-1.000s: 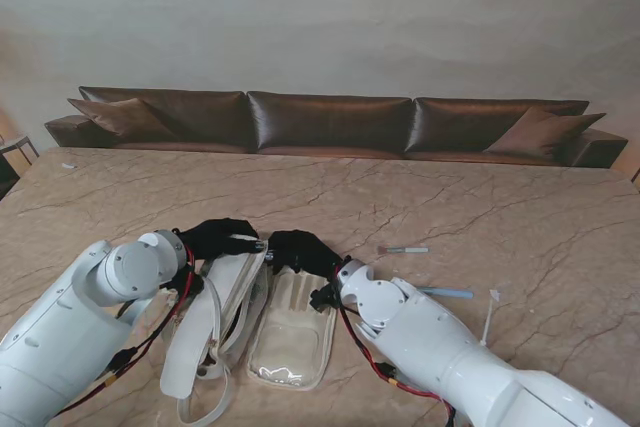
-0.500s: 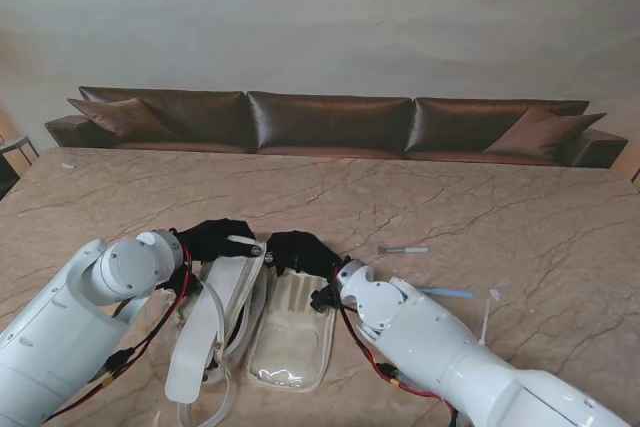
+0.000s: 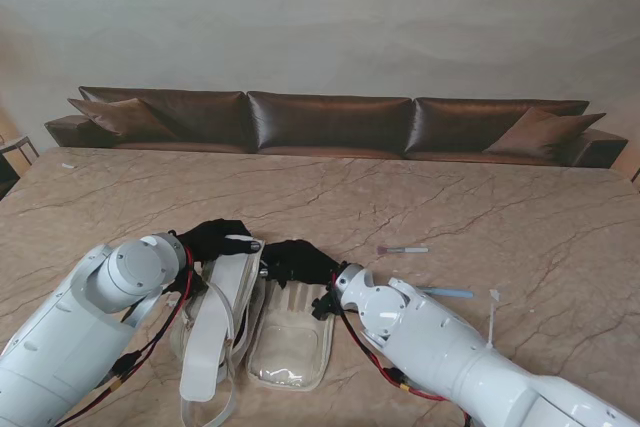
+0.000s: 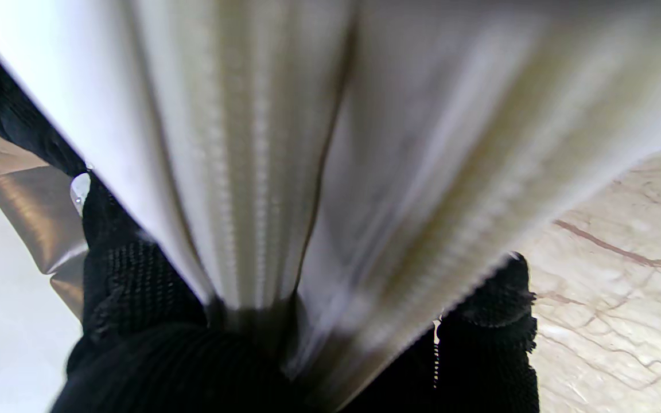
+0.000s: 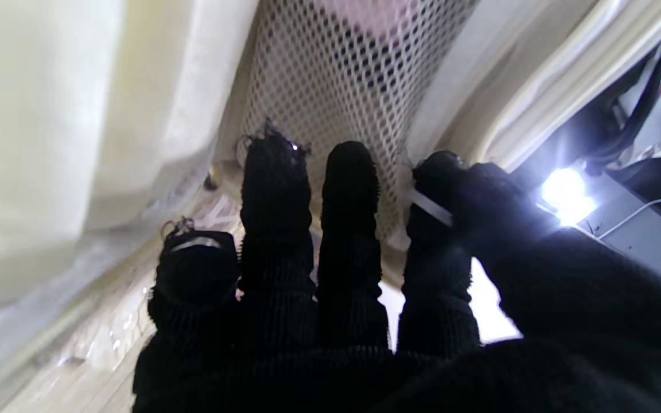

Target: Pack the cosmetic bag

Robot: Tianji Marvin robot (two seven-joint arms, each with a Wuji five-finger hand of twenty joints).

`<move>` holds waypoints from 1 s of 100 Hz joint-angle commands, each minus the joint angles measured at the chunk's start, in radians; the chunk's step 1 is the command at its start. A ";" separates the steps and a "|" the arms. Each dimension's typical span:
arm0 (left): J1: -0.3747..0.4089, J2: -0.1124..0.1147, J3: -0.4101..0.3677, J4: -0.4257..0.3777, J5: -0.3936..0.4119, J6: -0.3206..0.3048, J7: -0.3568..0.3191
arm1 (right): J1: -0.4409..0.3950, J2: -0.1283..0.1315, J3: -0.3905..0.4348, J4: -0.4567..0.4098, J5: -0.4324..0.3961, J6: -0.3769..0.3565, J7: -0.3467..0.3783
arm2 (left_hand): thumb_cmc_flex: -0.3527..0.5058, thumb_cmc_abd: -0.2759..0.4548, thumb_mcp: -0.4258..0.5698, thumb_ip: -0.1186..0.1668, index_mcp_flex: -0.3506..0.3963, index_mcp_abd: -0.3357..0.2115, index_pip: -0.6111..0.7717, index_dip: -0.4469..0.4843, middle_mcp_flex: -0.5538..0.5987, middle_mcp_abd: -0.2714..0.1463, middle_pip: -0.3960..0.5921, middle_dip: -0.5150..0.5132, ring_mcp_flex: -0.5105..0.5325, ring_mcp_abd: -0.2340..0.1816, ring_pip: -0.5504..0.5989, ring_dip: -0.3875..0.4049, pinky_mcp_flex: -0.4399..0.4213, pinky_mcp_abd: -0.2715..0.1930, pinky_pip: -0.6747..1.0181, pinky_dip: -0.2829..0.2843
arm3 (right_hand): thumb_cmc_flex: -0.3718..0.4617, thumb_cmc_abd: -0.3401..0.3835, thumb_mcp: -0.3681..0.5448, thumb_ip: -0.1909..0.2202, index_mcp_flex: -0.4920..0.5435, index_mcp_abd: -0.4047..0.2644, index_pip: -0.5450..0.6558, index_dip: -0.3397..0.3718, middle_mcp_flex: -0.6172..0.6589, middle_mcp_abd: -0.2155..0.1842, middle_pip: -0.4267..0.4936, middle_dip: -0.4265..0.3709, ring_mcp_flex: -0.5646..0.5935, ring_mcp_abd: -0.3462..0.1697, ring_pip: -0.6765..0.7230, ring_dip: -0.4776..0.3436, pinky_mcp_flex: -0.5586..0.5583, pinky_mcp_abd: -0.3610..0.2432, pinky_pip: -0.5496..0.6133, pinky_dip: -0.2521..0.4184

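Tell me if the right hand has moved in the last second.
Yes. The right hand has drawn nearer to me and slightly left across the open cosmetics bag, judged against the pink-tipped stick lying still on the table.

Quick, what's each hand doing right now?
Left hand: shut on the white cosmetics bag's flap.
Right hand: fingers inside the bag; grip cannot be told.
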 commanded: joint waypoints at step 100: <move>0.048 -0.052 -0.040 -0.012 0.000 0.111 0.187 | -0.174 0.221 0.063 -0.386 -0.029 0.062 0.259 | 0.175 0.095 0.134 0.064 0.021 0.033 0.225 0.134 0.158 -0.178 0.212 0.001 0.060 -0.035 0.039 0.017 0.052 0.004 0.081 -0.029 | 0.017 -0.035 0.081 0.048 0.065 -0.074 -0.001 -0.074 0.062 -0.009 0.026 0.015 0.049 0.025 0.027 0.016 0.022 -0.024 0.055 0.005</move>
